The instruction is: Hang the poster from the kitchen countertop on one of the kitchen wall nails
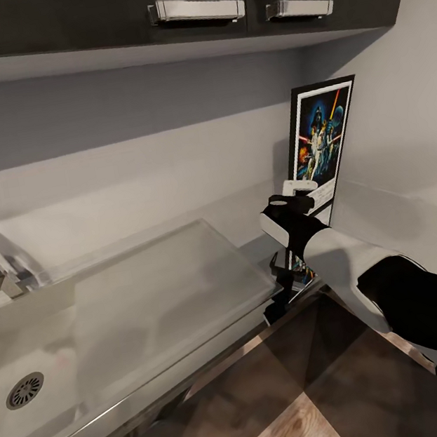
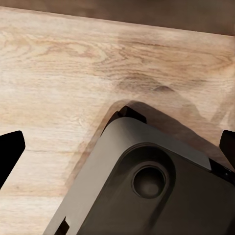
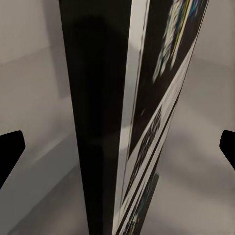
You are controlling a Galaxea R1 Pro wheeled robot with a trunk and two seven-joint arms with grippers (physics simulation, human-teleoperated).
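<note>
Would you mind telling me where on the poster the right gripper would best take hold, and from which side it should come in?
Best grip looks like the poster's lower left frame edge, approached edge-on from the sink side. It stands upright in the corner, leaning on the wall, so only that thin black edge is free. In the right wrist view the edge already runs between the open fingertips of the right gripper; pinch across its thickness.

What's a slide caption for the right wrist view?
Open right gripper straddling the poster, seen edge-on above the kitchen countertop.
</note>
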